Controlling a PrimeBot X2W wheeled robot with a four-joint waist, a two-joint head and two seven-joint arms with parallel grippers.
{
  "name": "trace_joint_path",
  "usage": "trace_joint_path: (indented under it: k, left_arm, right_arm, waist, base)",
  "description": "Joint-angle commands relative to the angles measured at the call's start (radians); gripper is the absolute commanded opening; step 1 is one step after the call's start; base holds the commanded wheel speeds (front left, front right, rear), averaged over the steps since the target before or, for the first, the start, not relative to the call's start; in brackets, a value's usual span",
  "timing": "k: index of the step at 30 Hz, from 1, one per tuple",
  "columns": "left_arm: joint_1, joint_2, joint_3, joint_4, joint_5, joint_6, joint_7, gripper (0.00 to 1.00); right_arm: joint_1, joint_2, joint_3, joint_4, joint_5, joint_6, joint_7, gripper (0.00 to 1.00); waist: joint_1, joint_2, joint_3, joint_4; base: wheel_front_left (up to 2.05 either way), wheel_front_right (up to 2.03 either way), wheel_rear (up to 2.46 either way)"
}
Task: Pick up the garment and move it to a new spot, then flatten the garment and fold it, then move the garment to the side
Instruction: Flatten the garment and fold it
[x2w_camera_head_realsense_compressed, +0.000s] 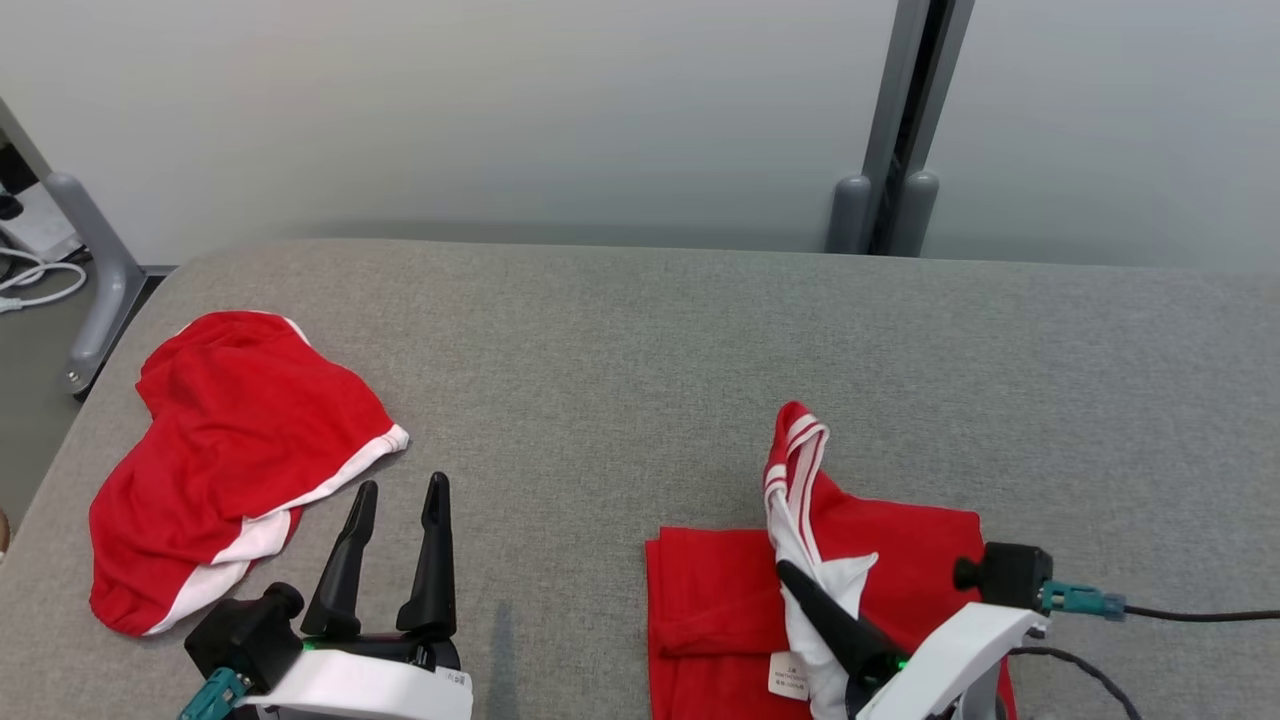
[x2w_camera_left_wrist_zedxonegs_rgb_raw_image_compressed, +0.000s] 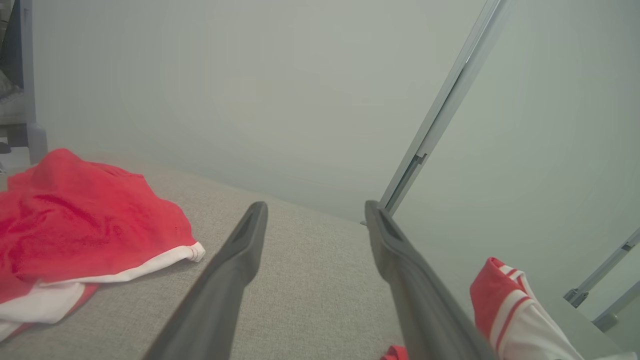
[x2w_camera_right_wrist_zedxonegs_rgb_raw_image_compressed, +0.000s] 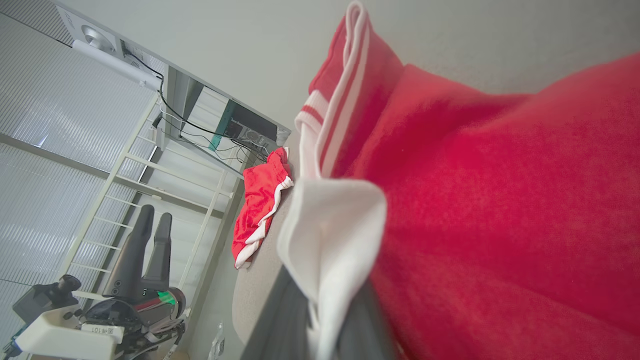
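The garment (x2w_camera_head_realsense_compressed: 900, 560) is red with white stripes and lies partly folded at the table's front right. One striped edge is drawn up into a ridge. My right gripper (x2w_camera_head_realsense_compressed: 790, 572) is shut on its white fabric near a label. In the right wrist view the white cloth (x2w_camera_right_wrist_zedxonegs_rgb_raw_image_compressed: 330, 235) drapes over my right gripper (x2w_camera_right_wrist_zedxonegs_rgb_raw_image_compressed: 322, 320) and hides the fingertips. My left gripper (x2w_camera_head_realsense_compressed: 402, 485) stands open over bare table at the front left, apart from any cloth. The left wrist view shows the left gripper (x2w_camera_left_wrist_zedxonegs_rgb_raw_image_compressed: 315, 207) with nothing between its fingers, and the garment's striped edge (x2w_camera_left_wrist_zedxonegs_rgb_raw_image_compressed: 500, 300) to its right.
A second red garment with white trim (x2w_camera_head_realsense_compressed: 230, 440) lies crumpled at the table's left, also in the left wrist view (x2w_camera_left_wrist_zedxonegs_rgb_raw_image_compressed: 75, 220). The grey table (x2w_camera_head_realsense_compressed: 640, 350) runs back to a pale wall with a grey post (x2w_camera_head_realsense_compressed: 900, 120). A cable (x2w_camera_head_realsense_compressed: 1200, 615) trails right.
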Motion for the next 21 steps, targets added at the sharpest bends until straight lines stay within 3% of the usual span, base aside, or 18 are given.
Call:
trace_joint_path:
  k: [1, 14, 16, 21]
  left_arm:
    - [-0.022, 0.003, 0.0, 0.001, -0.007, 0.002, -0.004, 1.0]
    - [-0.03, 0.004, -0.009, 0.008, -0.032, 0.007, -0.004, 1.0]
    - [-0.029, 0.003, -0.008, 0.013, -0.03, 0.004, -0.004, 1.0]
    - [-0.027, 0.003, -0.008, 0.016, -0.036, 0.003, -0.004, 1.0]
  right_arm:
    - [0.014, 0.014, -0.008, 0.017, -0.006, 0.0, 0.016, 0.0]
    - [-0.014, 0.061, -0.026, 0.135, -0.101, 0.0, 0.055, 0.0]
    - [-0.015, 0.063, -0.007, 0.145, -0.114, 0.0, 0.071, 1.0]
    - [-0.017, 0.063, 0.007, 0.134, -0.136, 0.0, 0.088, 1.0]
  waist:
    - [0.0, -0.0001, 0.008, 0.009]
    - [0.0, -0.0001, 0.03, 0.037]
    - [0.0, -0.0001, 0.028, 0.039]
    - [0.0, -0.0001, 0.024, 0.04]
  base:
    - [0.0, 0.0, 0.0]
    - [0.0, 0.0, 0.0]
    - [0.0, 0.0, 0.0]
    - [0.0, 0.0, 0.0]
